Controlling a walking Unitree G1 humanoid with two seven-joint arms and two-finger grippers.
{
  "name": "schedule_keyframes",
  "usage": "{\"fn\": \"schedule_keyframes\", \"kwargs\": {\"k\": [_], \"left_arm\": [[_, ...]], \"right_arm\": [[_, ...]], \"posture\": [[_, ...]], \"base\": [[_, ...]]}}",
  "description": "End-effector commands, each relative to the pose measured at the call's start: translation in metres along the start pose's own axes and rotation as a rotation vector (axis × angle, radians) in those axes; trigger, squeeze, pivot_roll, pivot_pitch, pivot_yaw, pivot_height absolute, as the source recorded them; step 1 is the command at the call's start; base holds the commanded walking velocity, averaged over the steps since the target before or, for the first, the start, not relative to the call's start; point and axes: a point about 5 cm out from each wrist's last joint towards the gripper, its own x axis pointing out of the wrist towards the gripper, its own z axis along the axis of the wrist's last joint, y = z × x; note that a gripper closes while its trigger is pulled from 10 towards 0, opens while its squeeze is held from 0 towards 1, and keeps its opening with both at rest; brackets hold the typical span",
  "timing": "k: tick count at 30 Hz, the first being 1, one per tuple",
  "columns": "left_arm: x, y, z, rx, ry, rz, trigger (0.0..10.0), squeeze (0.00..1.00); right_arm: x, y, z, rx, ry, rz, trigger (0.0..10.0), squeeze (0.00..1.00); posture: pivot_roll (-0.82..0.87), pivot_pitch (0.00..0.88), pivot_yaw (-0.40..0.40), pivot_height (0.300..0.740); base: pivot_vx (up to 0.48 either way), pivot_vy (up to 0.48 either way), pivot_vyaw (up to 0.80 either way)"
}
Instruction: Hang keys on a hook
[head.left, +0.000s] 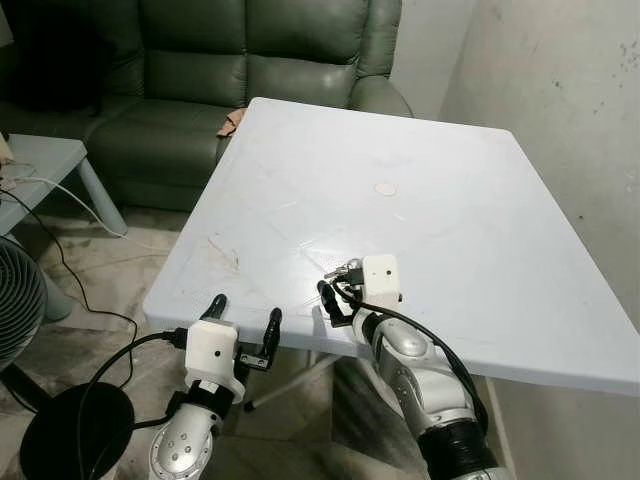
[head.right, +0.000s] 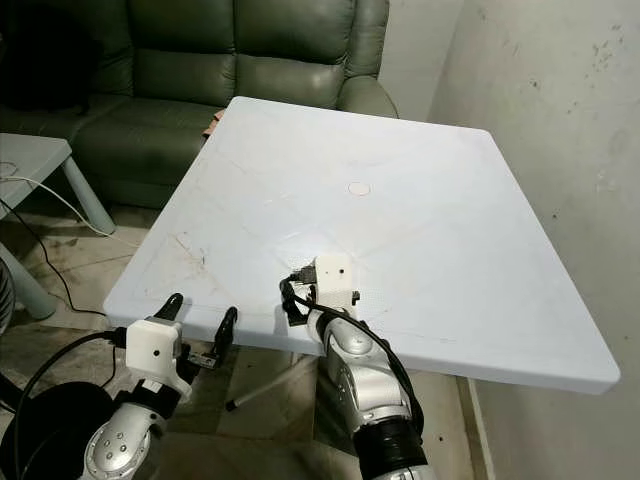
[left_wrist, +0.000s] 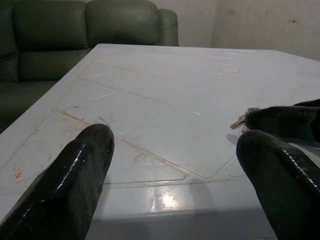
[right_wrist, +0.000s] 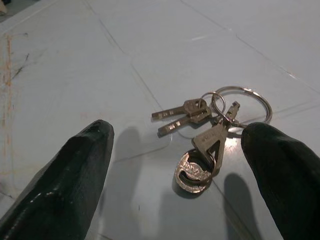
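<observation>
A bunch of metal keys on a silver ring lies flat on the white table, close to its near edge. My right gripper hovers low over the table, open, one black finger on each side of the keys and not touching them. From the head the keys peek out just beyond the right wrist's white camera box. My left gripper is open with nothing in it, held at the table's near edge to the left of the keys; its fingers point across the tabletop.
A dark green sofa stands behind the table. A pale side table, a fan and a loose cable are on the left. A white wall runs close along the right. A small round mark sits mid-table.
</observation>
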Motion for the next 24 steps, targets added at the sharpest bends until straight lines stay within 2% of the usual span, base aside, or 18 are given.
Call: {"fn": "schedule_keyframes", "kwargs": {"k": [1,6,7,8,9,10,12,13,16,17,18,19,22,23,24], "left_arm": [[-0.001,-0.002,0.003,0.003,-0.007,-0.004,10.0,0.00],[-0.001,-0.003,0.003,0.001,-0.007,-0.006,10.0,0.00],[-0.001,-0.004,0.004,-0.001,-0.006,-0.006,10.0,0.00],[-0.001,-0.004,0.004,-0.001,-0.006,-0.006,10.0,0.00],[-0.002,-0.004,0.004,-0.004,-0.004,-0.006,10.0,0.00],[-0.002,-0.004,0.004,-0.005,-0.004,-0.006,10.0,0.00],[-0.002,-0.004,0.003,-0.006,-0.001,-0.002,10.0,0.00],[-0.002,-0.004,0.003,-0.005,0.000,-0.002,10.0,0.00],[-0.002,-0.004,0.003,-0.007,-0.001,-0.001,10.0,0.00],[-0.002,-0.004,0.003,-0.007,-0.001,-0.001,10.0,0.00],[-0.002,-0.004,0.003,-0.007,-0.001,-0.001,10.0,0.00],[-0.002,-0.004,0.003,-0.007,0.000,-0.002,10.0,0.00],[-0.002,-0.004,0.003,-0.008,0.000,-0.002,10.0,0.00],[-0.002,-0.004,0.004,-0.007,0.000,-0.002,10.0,0.00],[-0.002,-0.004,0.004,-0.007,0.001,-0.002,10.0,0.00]], "right_arm": [[0.001,0.001,0.004,-0.002,-0.002,-0.003,7.8,0.00],[0.002,0.001,0.004,0.002,-0.001,-0.003,7.8,0.00],[0.001,0.001,0.002,-0.002,0.008,-0.005,4.6,0.00],[0.001,0.001,0.002,-0.002,0.008,-0.005,4.6,0.00],[0.000,0.001,-0.002,-0.028,0.025,-0.005,2.2,0.00],[0.000,0.001,-0.004,-0.044,0.032,-0.003,2.2,0.00],[-0.002,-0.001,-0.009,-0.064,0.050,-0.011,3.3,0.00],[-0.002,-0.001,-0.010,-0.068,0.057,-0.010,2.1,0.00],[-0.002,-0.003,-0.013,-0.080,0.074,-0.021,2.1,0.00],[-0.002,-0.003,-0.013,-0.079,0.073,-0.018,3.2,0.00],[-0.002,-0.003,-0.014,-0.085,0.071,-0.012,0.3,0.00],[-0.002,-0.003,-0.014,-0.086,0.072,-0.010,1.2,0.00],[-0.002,-0.003,-0.015,-0.082,0.079,-0.016,1.1,0.00],[-0.002,-0.003,-0.015,-0.083,0.078,-0.018,0.4,0.00],[-0.002,-0.003,-0.014,-0.082,0.078,-0.018,0.4,0.00]], "posture": [[0.00,0.000,-0.080,0.740],[0.00,0.000,-0.080,0.740],[-0.01,0.000,-0.080,0.740],[-0.01,0.000,-0.080,0.740],[-0.01,0.000,-0.079,0.740],[-0.01,0.000,-0.079,0.740],[-0.01,0.000,-0.079,0.740],[-0.01,0.000,-0.079,0.740],[-0.01,0.000,-0.079,0.740],[-0.01,0.000,-0.079,0.740],[-0.01,0.000,-0.079,0.740],[-0.01,0.000,-0.079,0.740],[-0.01,0.000,-0.079,0.740],[-0.01,0.000,-0.078,0.740],[-0.01,0.000,-0.078,0.740]], "base": [[0.000,0.000,0.00],[0.000,0.000,0.00],[0.000,0.000,0.00],[0.000,0.000,0.00],[0.000,0.000,0.00],[0.000,0.000,0.00],[0.000,0.000,0.00],[0.000,0.000,0.00],[0.000,0.000,0.00],[0.000,0.000,0.00],[0.000,0.000,0.00],[0.000,0.000,0.00],[0.000,0.000,0.00],[0.000,0.000,0.00],[0.000,0.000,0.00]]}}
